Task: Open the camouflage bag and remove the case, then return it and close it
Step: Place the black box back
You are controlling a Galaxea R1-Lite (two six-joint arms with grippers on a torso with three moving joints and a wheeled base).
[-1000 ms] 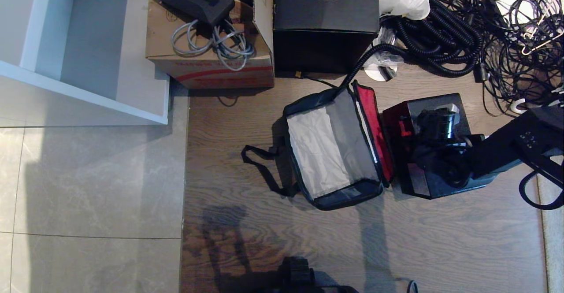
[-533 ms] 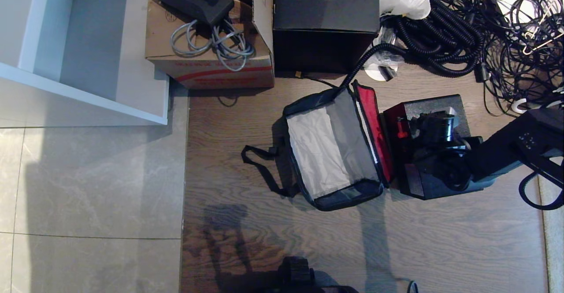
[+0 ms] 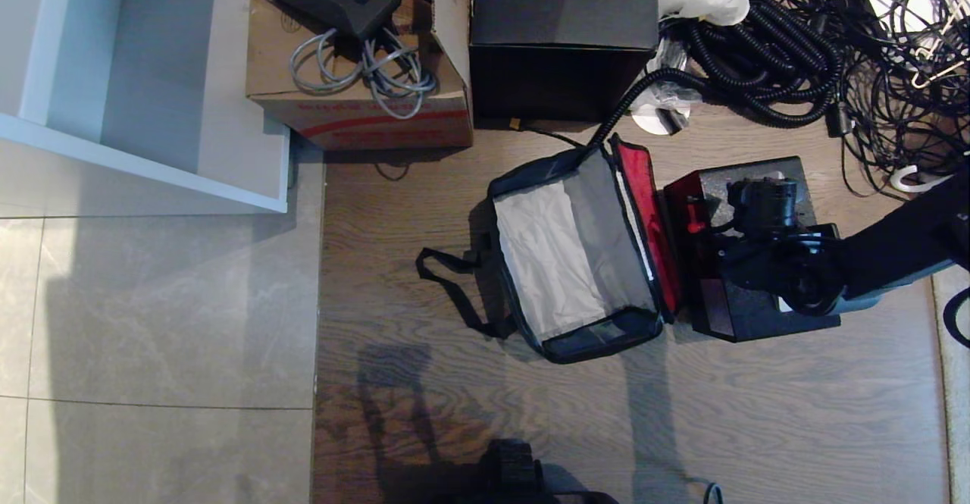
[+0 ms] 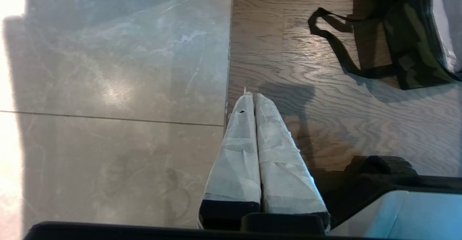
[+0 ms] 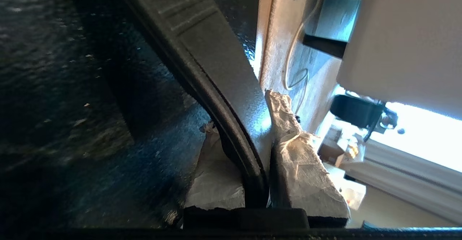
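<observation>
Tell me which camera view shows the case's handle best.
The right wrist view: the handle fills the frame, clamped between the right gripper's taped fingers. In the head view the arm hides it above the case. The left wrist view shows none of it.

The left pincer, tape-wrapped fingers pressed together, hangs over the tile-wood floor seam; the camouflage bag lies far right.

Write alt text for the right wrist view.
The right gripper, its taped fingers closed on the black handle of the case, seen close up. Beyond the case's edge lie wood floor and blurred pale furniture.
</observation>
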